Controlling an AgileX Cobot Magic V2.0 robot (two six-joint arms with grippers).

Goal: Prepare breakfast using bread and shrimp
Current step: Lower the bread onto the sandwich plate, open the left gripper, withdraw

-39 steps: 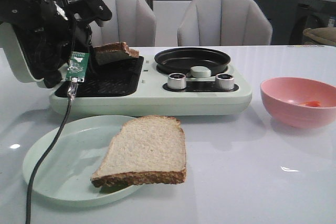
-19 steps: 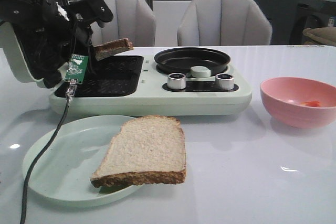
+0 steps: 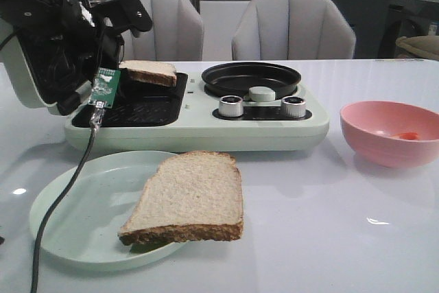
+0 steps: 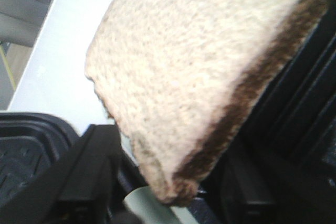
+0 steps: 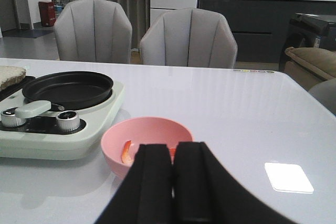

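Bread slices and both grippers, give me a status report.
Left gripper shut on a brown-crusted bread slice over the black grill plate. Right gripper shut, empty. Second slice on the pale green plate. Nothing blocking.

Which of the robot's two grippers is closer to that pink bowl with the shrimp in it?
Right. The right gripper sits just in front of the pink bowl, jaws shut and empty. The left gripper is far across the table, holding a bread slice over the grill plate.

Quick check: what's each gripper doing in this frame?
Left gripper: closed on a bread slice above the grill plate.
Right gripper: closed, empty.
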